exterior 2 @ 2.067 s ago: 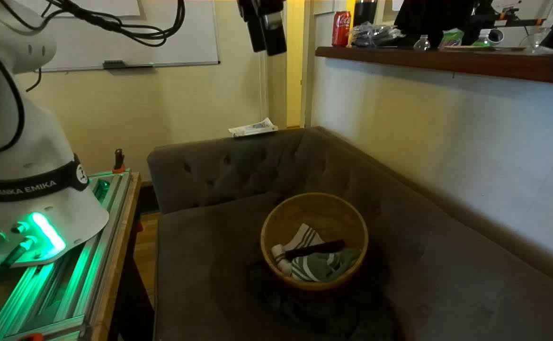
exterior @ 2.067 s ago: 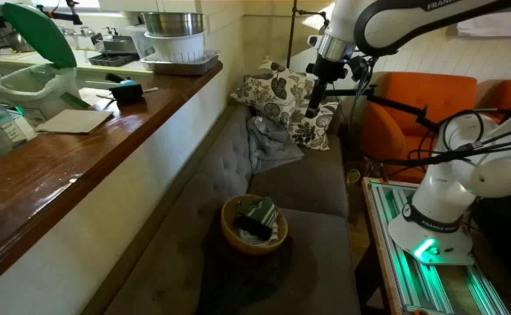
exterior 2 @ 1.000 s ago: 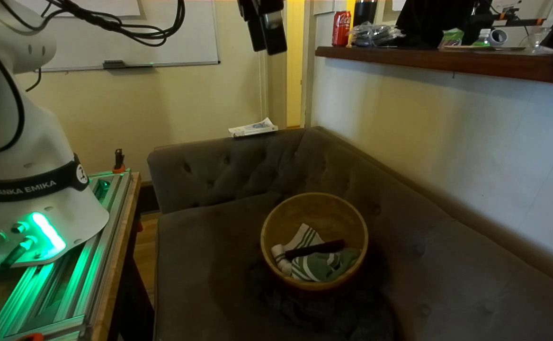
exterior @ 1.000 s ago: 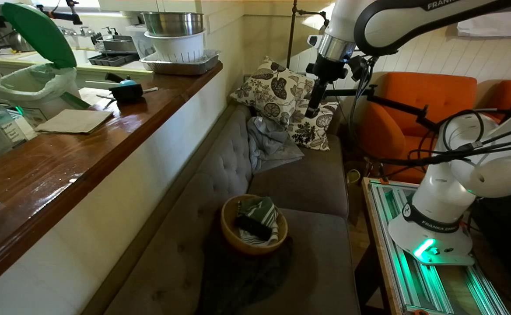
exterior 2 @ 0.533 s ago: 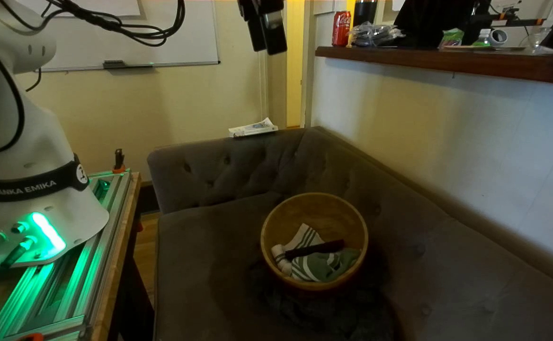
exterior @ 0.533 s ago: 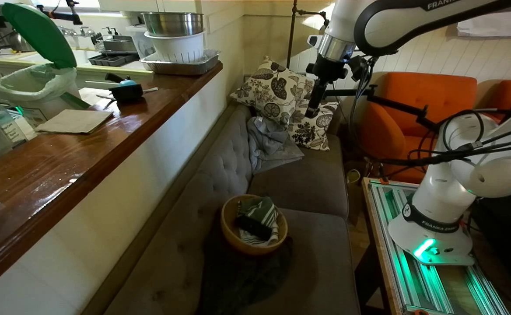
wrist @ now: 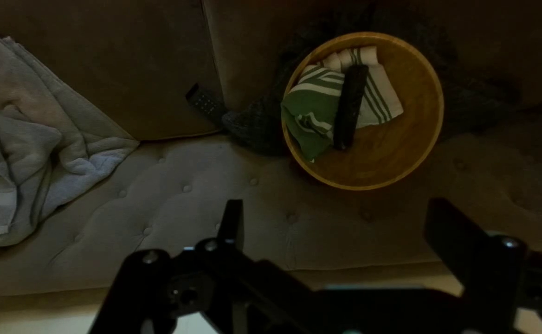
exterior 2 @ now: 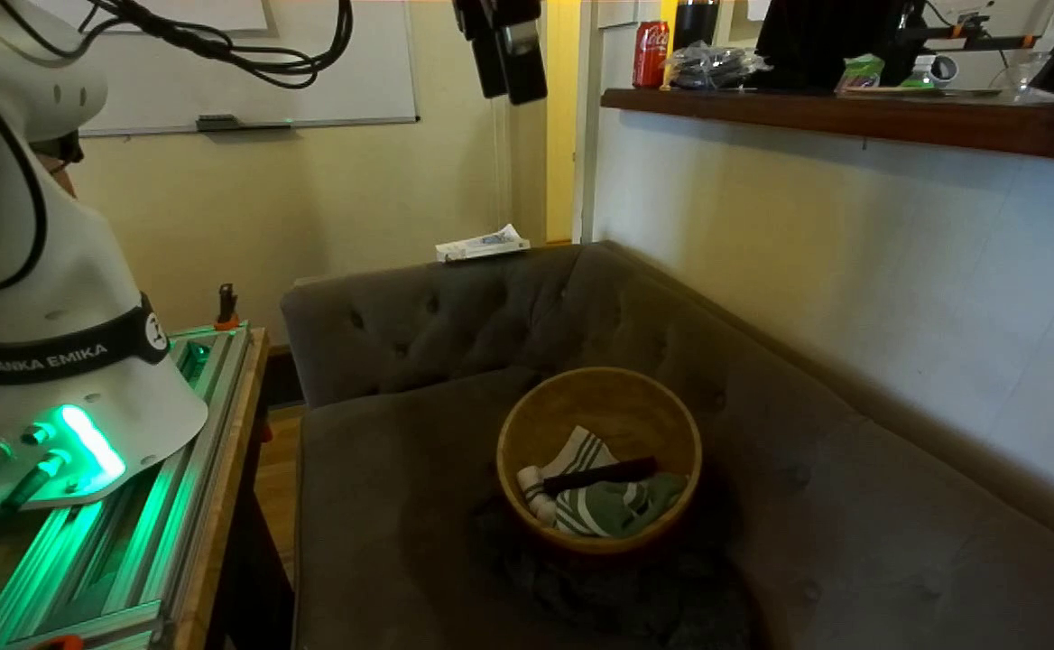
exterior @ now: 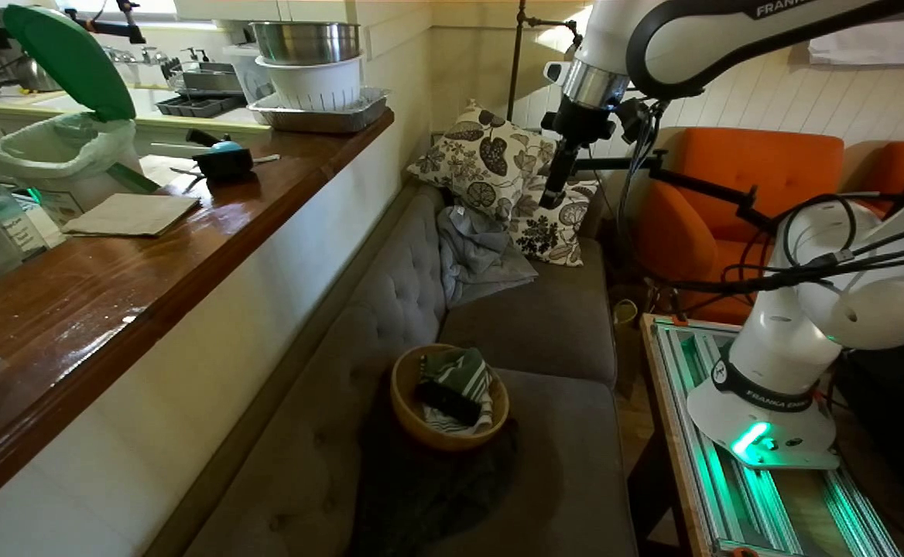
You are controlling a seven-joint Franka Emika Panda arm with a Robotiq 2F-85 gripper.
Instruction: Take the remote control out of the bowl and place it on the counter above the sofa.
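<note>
Hangs well apart from the bowl (wrist: 403,130) with empty fingers (wrist: 233,222) spread. Seems only at the start: must yet grasp the remote control (wrist: 350,106), on cloth (wrist: 314,104) inside the bowl, and place it on the counter (exterior: 135,271), higher than the bowl.
</note>
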